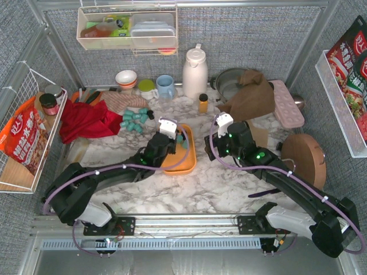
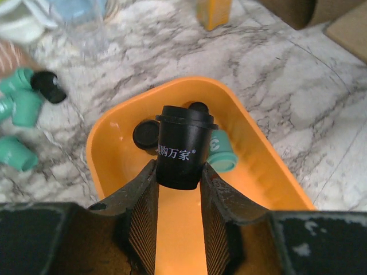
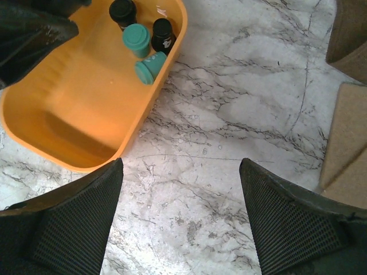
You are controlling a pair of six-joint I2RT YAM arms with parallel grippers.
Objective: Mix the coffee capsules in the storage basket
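LEFT: left jaws nearly shut, pinching upright black capsule (image 2: pixel 184 146) over storage basket (image 3: pixel 74 97) | RIGHT: right jaws wide, empty, above marbled desk (image 3: pixel 241 103) beside basket | RISK: slick tapered plastic, narrow pinch; could slip or roll over low rim | MATERIAL: glossy orange tray, ribbed pads (image 2: pixel 143 229)

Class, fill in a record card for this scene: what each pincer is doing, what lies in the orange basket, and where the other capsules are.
Left pincer: shut on a black capsule, over the orange basket
Right pincer: open, holding nothing, over the marble table beside the basket
In basket: a few teal and black capsules, bunched at one end
Outside basket: a heap of teal capsules with a black one among them, on the table to the basket's left
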